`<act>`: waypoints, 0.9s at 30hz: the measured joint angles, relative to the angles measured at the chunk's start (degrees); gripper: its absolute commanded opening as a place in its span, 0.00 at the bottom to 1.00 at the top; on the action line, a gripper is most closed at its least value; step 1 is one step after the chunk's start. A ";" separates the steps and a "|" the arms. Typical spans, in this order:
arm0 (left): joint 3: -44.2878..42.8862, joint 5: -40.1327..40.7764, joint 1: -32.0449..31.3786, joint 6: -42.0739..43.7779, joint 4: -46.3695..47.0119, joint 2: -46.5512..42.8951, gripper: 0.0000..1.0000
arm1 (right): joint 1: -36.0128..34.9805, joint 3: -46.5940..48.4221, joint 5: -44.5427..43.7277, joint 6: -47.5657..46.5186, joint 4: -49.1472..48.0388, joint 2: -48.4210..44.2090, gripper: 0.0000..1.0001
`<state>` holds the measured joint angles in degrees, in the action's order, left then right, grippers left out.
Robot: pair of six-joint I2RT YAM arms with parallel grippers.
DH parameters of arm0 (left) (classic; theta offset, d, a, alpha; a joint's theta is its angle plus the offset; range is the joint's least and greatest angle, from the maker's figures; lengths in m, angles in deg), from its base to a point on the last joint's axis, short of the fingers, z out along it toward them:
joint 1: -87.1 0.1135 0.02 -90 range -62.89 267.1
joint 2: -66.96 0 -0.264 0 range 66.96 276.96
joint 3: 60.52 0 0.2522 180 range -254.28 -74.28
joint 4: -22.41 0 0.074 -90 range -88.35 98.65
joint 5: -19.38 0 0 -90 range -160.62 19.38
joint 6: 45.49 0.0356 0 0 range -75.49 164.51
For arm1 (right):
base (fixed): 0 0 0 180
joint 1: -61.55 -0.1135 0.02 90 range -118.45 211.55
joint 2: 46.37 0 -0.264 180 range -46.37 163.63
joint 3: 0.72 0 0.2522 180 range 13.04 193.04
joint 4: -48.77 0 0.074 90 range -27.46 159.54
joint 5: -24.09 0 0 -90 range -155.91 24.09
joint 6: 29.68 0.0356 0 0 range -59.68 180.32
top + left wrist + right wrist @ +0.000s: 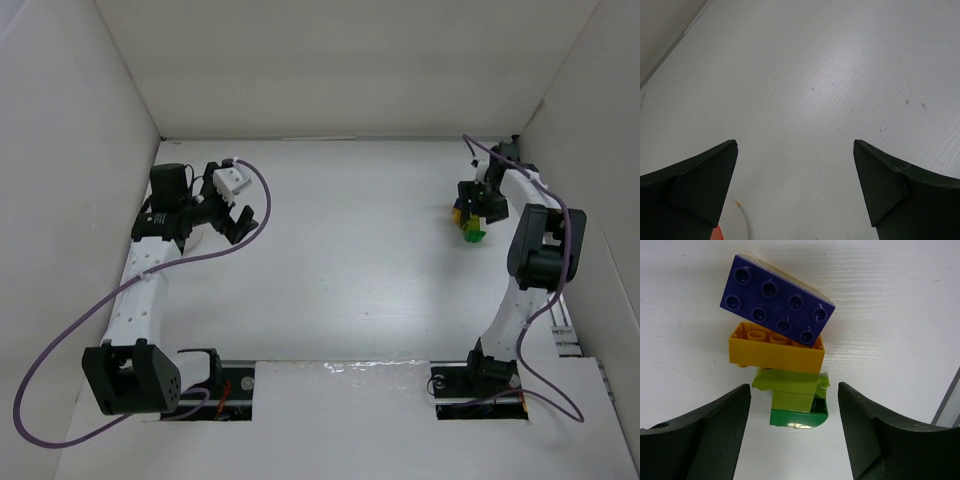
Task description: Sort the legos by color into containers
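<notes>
A cluster of legos lies on the table at the far right. In the right wrist view it is a purple-blue brick, a yellow-orange brick, a lime piece and a green piece, touching one another. My right gripper is open, its fingers on either side of the lime and green pieces without touching them; it also shows in the top view. My left gripper is open and empty at the far left. A white bowl's rim with something orange-red inside shows by its left finger.
White walls enclose the table on the left, back and right. The right gripper is close to the right wall, whose metal edge shows in the right wrist view. Purple cables loop from both arms.
</notes>
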<state>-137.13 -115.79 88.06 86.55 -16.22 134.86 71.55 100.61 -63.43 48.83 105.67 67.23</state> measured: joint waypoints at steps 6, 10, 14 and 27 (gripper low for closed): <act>0.24 0.13 0.00 0.11 0.17 0.07 1.00 | -0.26 0.76 0.09 1.22 0.57 1.73 0.82; 0.24 0.17 0.00 0.33 0.20 0.07 1.00 | -0.48 1.81 0.15 2.34 0.92 3.45 0.81; 0.24 0.17 0.00 0.42 0.22 0.07 1.00 | -0.81 2.01 0.04 3.37 0.94 3.58 0.74; 5.62 2.84 0.00 -2.25 7.63 -3.69 1.00 | -1.75 2.05 -1.27 4.28 0.81 3.76 0.18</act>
<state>-131.51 -112.95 88.06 84.30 -8.59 131.16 69.80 102.66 -64.70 53.12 106.48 70.99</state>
